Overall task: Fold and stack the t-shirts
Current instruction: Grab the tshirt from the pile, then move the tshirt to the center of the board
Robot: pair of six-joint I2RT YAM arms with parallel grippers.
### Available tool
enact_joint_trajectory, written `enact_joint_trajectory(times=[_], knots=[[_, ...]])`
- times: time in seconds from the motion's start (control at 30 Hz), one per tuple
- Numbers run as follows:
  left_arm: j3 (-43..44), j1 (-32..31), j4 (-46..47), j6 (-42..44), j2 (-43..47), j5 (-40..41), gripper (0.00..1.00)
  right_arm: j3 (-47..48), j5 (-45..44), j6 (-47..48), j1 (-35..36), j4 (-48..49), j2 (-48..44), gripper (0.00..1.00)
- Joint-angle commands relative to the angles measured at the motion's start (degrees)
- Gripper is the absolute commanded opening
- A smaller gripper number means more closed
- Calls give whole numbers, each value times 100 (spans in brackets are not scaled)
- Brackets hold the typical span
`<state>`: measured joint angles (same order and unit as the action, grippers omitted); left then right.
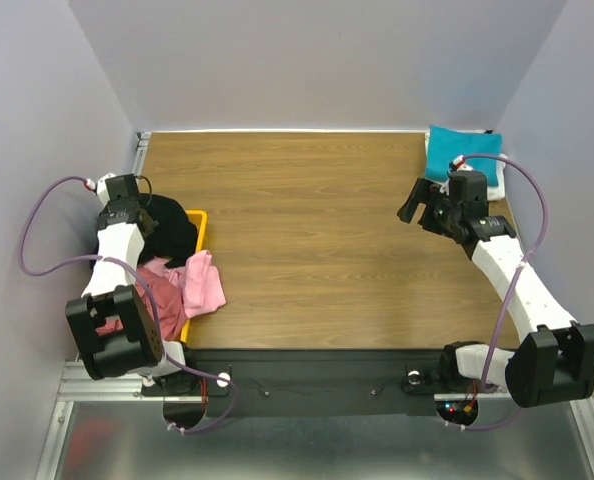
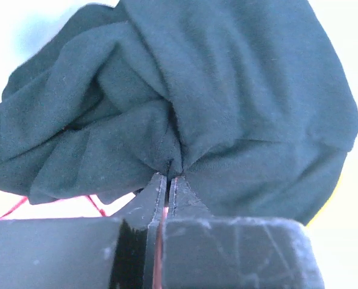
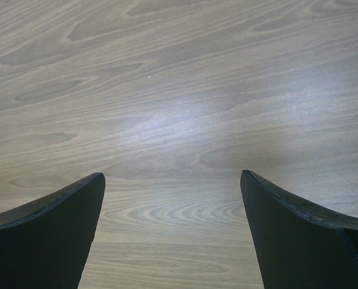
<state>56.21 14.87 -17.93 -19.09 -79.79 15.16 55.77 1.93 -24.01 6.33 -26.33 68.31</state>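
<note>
Left wrist view: our left gripper [image 2: 168, 177] is pinched tight on a fold of the large black cloth t-shirt [image 2: 227, 90], fingers [image 2: 143, 205] w/ barely a slit between them and cloth bunched right at the tips. The shirt hangs in crumpled folds above the tips and fills most of that view. A thin red line shows below the cloth at lower left; we can't tell what it is.

Top external view: the left gripper [image 1: 149, 212] sits at the table's left edge, on the black t-shirt [image 1: 175, 235], which is heaped over the yellow plastic tray [image 1: 199, 222]. Just in front of it lie a dusty red t-shirt [image 1: 160, 277] and a pink t-shirt [image 1: 207, 285], both crumpled; the pink one spills off the tray onto the brown wood-grain table [image 1: 307, 230].

At the far right corner a teal t-shirt [image 1: 449, 150] lies folded on top of a white t-shirt [image 1: 497, 183].

Our right gripper [image 1: 417, 208] hovers near that stack, to its near-left side, pointing toward the table's centre. Right wrist view: right gripper [image 3: 172, 177] is spread wide, fingers [image 3: 46, 241] well apart, nothing between them but bare table [image 3: 167, 90].
</note>
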Motion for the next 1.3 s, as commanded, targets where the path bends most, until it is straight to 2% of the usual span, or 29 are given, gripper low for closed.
enact_joint_trajectory(times=[0.0, 0.1, 0.2, 0.33, 0.4, 0.43, 0.5, 0.53, 0.57, 0.63, 0.67, 0.7, 0.77, 0.93, 0.97, 1.03, 1.13, 1.27], knots=[[680, 16, -139, 405, 744, -608, 0, 83, 35, -33, -26, 321, 59, 100], [1461, 16, -420, 450, 964, -1136, 0, 92, 44, -34, -26, 330, 50, 100], [2375, 16, -500, 486, 1150, -2172, 0, 75, 61, -51, -35, 330, 33, 100], [3474, -63, -404, 101, 1019, -4202, 0, 48, 140, -86, -26, 330, 24, 100], [4167, -316, -98, -294, 896, -5079, 0, 66, 149, -86, -26, 330, 7, 100], [4170, -318, 26, -445, 860, -5276, 0, 83, 149, -86, -26, 339, 7, 100], [4530, -748, 637, -752, 816, -5714, 0, 83, 132, -69, -26, 330, -28, 100], [4609, -906, 903, -1137, 798, -5787, 0, 92, 123, -69, -26, 321, -37, 100], [4697, -1238, 1541, -1367, 790, -5874, 0, 92, 106, -60, -26, 321, -64, 100], [4715, -1478, 2674, -2146, 763, -6042, 0, 92, 79, -60, -35, 321, -90, 100], [4724, -1679, 2681, -2404, 746, -6051, 0, 92, 70, -69, -26, 321, -108, 100], [4750, -1916, 3334, -2659, 702, -6068, 0, 75, 62, -77, -26, 321, -134, 100], [4925, -2293, 3987, -3205, 527, -6060, 0, 57, 44, -104, -26, 321, -187, 100], [5541, -3173, 4455, -3618, -132, -5972, 0, 22, -27, -148, -26, 321, -240, 100], [5542, -3331, 4979, -3758, -220, -5963, 0, 22, -35, -148, -35, 321, -240, 100], [5638, -3761, 5413, -4118, -553, -5893, 0, 22, -18, -165, -26, 321, -240, 100], [6523, -4228, 5537, -4251, -1307, -5910, 0, 48, -44, -183, -26, 321, -240, 100], [8209, -4554, 5642, -4594, -2294, -5954, 0, 48, -132, -130, -26, 312, -292, 100]])
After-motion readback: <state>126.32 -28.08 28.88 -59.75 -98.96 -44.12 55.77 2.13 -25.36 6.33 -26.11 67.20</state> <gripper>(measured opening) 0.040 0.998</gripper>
